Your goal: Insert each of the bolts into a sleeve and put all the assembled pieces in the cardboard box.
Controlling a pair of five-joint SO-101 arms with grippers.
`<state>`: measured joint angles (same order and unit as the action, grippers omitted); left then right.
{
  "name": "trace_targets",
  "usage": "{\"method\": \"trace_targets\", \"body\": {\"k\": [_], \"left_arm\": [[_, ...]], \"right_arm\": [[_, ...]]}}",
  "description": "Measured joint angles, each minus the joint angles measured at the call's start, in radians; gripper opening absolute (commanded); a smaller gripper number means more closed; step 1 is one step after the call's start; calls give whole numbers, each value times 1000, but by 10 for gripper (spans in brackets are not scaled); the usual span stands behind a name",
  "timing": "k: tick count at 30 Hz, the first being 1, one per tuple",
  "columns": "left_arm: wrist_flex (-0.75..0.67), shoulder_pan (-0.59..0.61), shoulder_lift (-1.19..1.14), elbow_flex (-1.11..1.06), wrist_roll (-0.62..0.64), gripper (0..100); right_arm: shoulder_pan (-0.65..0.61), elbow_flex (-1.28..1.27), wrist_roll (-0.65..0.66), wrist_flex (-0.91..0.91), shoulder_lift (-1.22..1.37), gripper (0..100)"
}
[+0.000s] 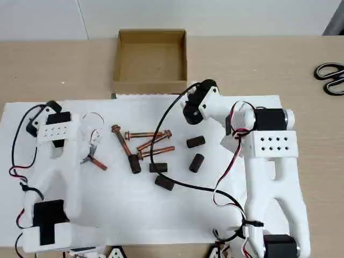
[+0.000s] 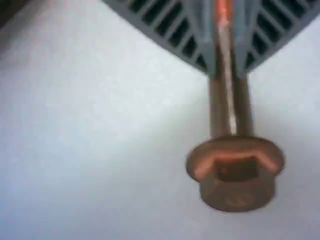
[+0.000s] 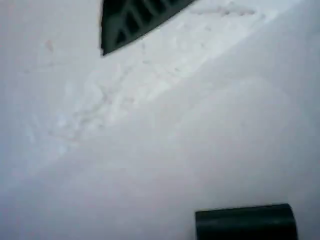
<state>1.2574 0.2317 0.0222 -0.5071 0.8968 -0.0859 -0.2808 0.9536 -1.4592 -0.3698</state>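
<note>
Left arm (image 1: 54,172) rises from its base at lower left of the frame, wrist bent rightward. The left hand (image 1: 92,151) points downward, clamped on the shank of a bolt (image 2: 231,120). Right arm (image 1: 274,166) runs up the right side and folds leftward. The right hand (image 1: 192,110) hangs near upper centre.

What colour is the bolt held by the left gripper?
Copper-brown; the bolt shows best in the left wrist view.

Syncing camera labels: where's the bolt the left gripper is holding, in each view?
High view: bolt left of the loose bolts, at the tip of the left gripper.
Left wrist view: bolt close up, shank clamped between the fingers, head sticking out.
Right wrist view: a black sleeve on the white sheet.
Shared landmark: the white sheet.
</note>
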Motion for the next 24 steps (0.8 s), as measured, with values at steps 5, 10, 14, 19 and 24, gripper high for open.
{"method": "trace_targets", "body": {"k": [5,10,14,19,24], "left_arm": [[-15,2,8,-20,5,6],[-18,2,9,-23,5,8],[-18,2,11,-23,-3,8],[-26,2,12,-38,-32,8],[-41,0,-9,-51,-37,88]], "right_arm": [[0,0,0,0,0,158],[-23,-55,0,0,0,158],[-31,-58,0,0,0,158],[-31,-58,0,9,0,158],[-31,-58,0,9,0,201]]}}
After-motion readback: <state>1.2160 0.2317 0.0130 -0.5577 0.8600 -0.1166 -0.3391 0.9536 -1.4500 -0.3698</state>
